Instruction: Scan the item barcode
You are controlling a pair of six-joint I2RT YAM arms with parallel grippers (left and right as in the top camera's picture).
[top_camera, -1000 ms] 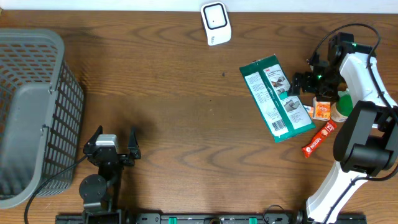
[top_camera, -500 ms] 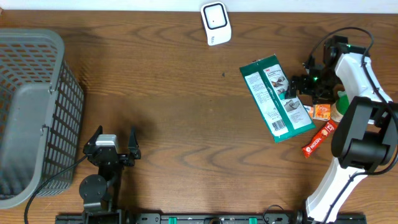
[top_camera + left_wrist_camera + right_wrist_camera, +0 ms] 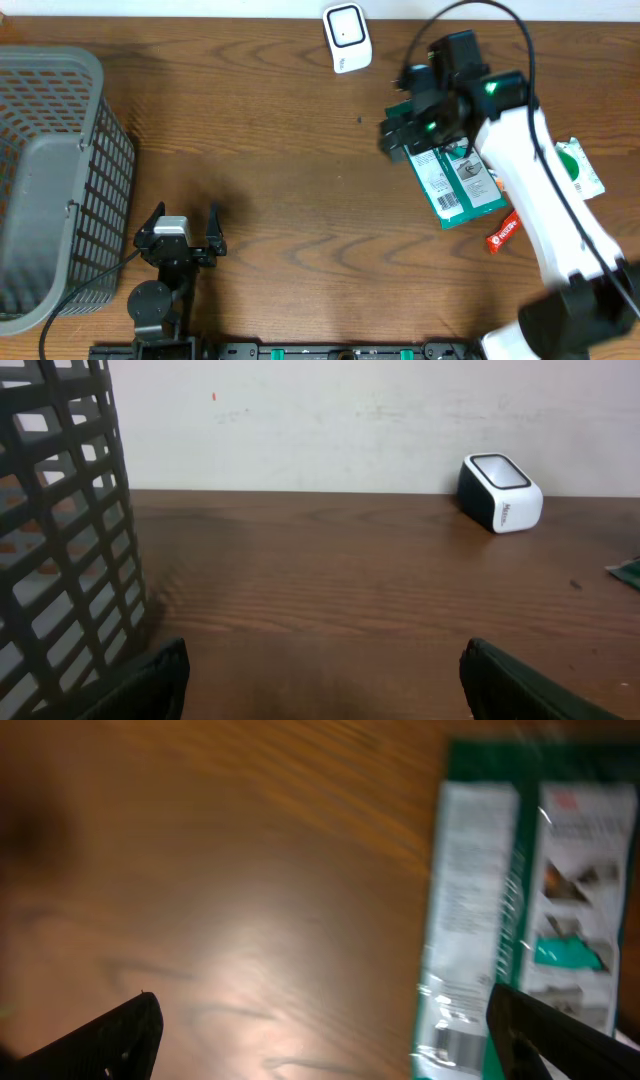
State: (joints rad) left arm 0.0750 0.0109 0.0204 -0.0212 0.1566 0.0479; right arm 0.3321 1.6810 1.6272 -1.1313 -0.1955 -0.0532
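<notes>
So the right gripper (image 3: 404,110) hangs wide open over the far end of the green packet (image 3: 458,190); the left gripper (image 3: 186,216) sits released by the front edge of the table (image 3: 280,150).

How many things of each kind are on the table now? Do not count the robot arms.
Grey mesh basket: 1
White barcode scanner: 1
Green flat package: 1
Red snack bar: 1
Green-and-white packet: 1
Small orange-and-white box: 1
Total: 6 in view
</notes>
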